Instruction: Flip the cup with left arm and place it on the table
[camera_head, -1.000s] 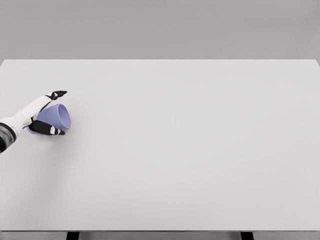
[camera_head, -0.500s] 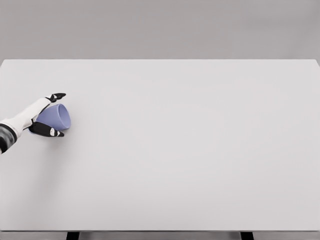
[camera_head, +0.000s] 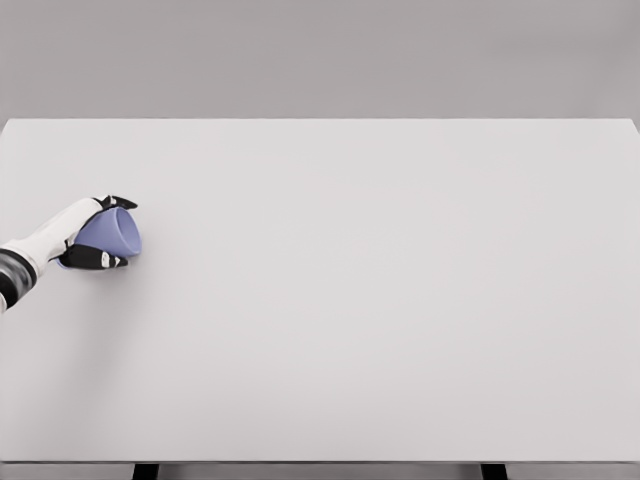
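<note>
I see the left hand (camera_head: 97, 232) clamped around the cup (camera_head: 112, 234) at the far left of the bench (camera_head: 380, 300), black fingers (camera_head: 100, 260) above and below it. The cup lies tipped on its side, mouth facing right

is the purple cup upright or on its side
On its side: the purple cup has its open mouth facing right, gripped by the left hand.

A wide white table (camera_head: 380, 300) on dark legs (camera_head: 146, 471) stands before a plain grey wall (camera_head: 320, 55).
</note>
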